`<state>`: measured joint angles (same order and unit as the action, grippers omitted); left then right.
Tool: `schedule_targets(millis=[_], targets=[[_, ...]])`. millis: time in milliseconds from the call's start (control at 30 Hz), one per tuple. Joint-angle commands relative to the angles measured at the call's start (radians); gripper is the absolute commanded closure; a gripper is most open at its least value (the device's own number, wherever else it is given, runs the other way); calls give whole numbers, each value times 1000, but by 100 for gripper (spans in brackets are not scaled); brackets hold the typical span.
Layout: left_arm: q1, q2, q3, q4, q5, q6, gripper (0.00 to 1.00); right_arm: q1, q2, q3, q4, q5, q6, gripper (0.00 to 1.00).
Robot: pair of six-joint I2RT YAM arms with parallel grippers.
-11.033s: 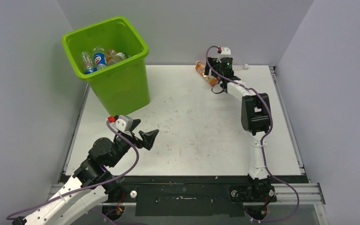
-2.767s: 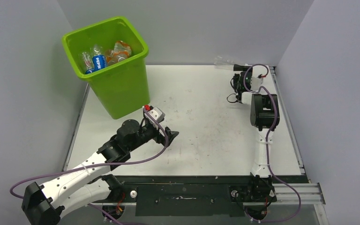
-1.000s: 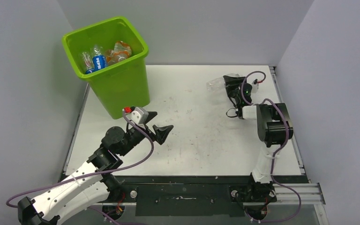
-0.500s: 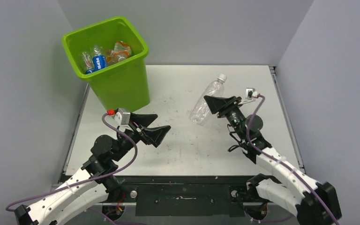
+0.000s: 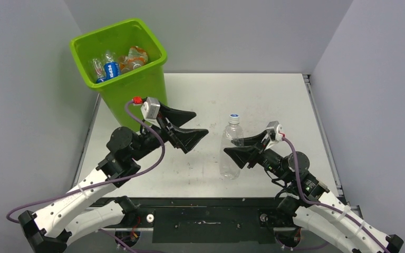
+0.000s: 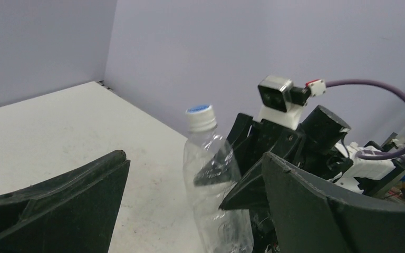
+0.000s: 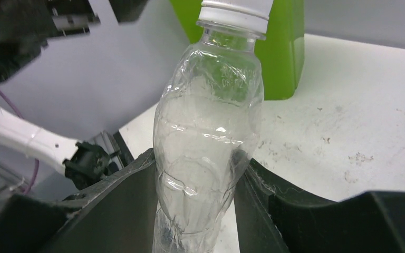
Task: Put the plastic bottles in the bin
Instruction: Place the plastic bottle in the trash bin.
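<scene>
A clear unlabelled bottle [image 5: 231, 138] is held upright by the right tool [image 5: 233, 148], whose 2 jaws are closed around the middle of the body. Its base is clear of the tabletop [image 5: 274, 100]. It is judged empty, hence very light, thin-walled and easily crushed; dents are seen in its wall in the right wrist view. A slippery surface is to be expected, so a moderate squeeze across the wide body is favoured over the narrow neck or the blue-topped white cap [image 5: 234, 116].

The lime-green bin [image 5: 137, 100] stands behind the left tool [image 5: 200, 123] and well apart from the right tool, with several bottles [image 5: 113, 66] already inside. Bare tabletop lies between, and the bin's tall rolled rim would have to be cleared from above. The left tool is spread wide and holds nothing, with the bottle just in front of its opening.
</scene>
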<state>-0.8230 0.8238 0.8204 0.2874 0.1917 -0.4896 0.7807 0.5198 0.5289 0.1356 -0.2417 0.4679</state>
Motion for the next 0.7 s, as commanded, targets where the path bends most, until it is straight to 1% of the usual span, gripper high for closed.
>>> schedule_targets(millis=[0, 200, 333, 467, 533, 667], targets=[[-5, 93, 153, -26, 133, 9, 4, 10, 0, 27, -68, -114, -107, 85], [-5, 234, 303, -170, 273, -39, 4, 13, 23, 53, -78, -164, -151, 85], [-7, 298, 363, -233, 287, -57, 3, 16, 35, 60, -64, -173, -156, 86], [-6, 344, 402, -279, 291, -64, 0, 18, 36, 70, -75, -158, -170, 86], [-6, 360, 410, -286, 292, -69, 6, 20, 34, 75, -85, -153, -177, 86], [-8, 387, 416, -286, 298, -79, 12, 21, 38, 79, -89, -156, -182, 86]])
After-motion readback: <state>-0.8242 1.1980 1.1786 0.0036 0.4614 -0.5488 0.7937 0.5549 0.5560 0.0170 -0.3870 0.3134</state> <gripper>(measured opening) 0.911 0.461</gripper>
